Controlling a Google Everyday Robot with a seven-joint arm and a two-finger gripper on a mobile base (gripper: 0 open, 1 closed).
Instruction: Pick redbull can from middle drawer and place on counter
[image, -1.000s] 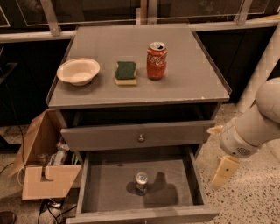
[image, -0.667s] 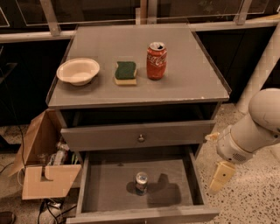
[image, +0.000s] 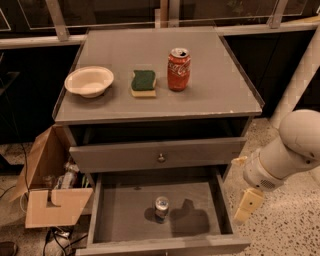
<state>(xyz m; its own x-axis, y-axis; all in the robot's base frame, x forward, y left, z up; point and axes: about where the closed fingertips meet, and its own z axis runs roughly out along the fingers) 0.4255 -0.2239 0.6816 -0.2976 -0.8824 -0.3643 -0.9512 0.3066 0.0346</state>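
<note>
Gripper (image: 248, 204) hangs low at the right, outside the middle drawer's (image: 125, 217) right wall and apart from it, holding nothing; whether it is open or closed I cannot tell. The redbull can (image: 161, 207) stands upright near the middle of the pulled-out drawer's floor. Above, the counter (image: 215, 90) carries a red Coca-Cola can (image: 178, 69), a sponge (image: 143, 82) and a bowl (image: 89, 81).
</note>
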